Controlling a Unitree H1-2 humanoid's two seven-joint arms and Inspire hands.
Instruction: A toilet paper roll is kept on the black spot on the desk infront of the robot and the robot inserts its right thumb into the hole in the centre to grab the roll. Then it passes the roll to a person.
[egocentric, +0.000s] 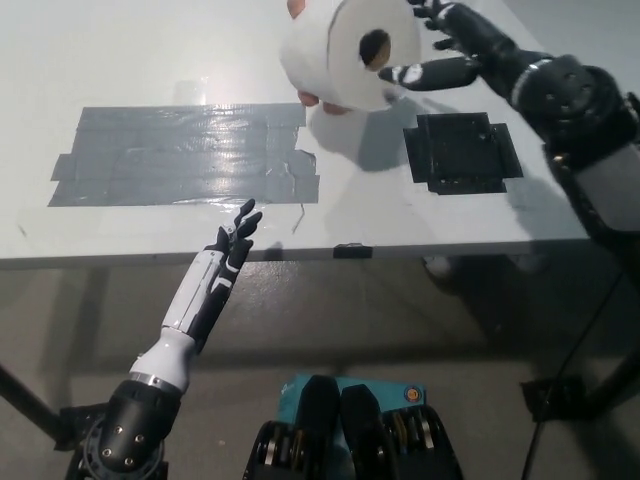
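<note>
The robot's black right hand (455, 50) is raised at the upper right, its fingers (425, 73) spread apart and holding nothing, the black forearm running down toward the right edge. The white left hand (232, 240) is held low at the lower left, fingers loosely extended, its white forearm angled upward.
</note>
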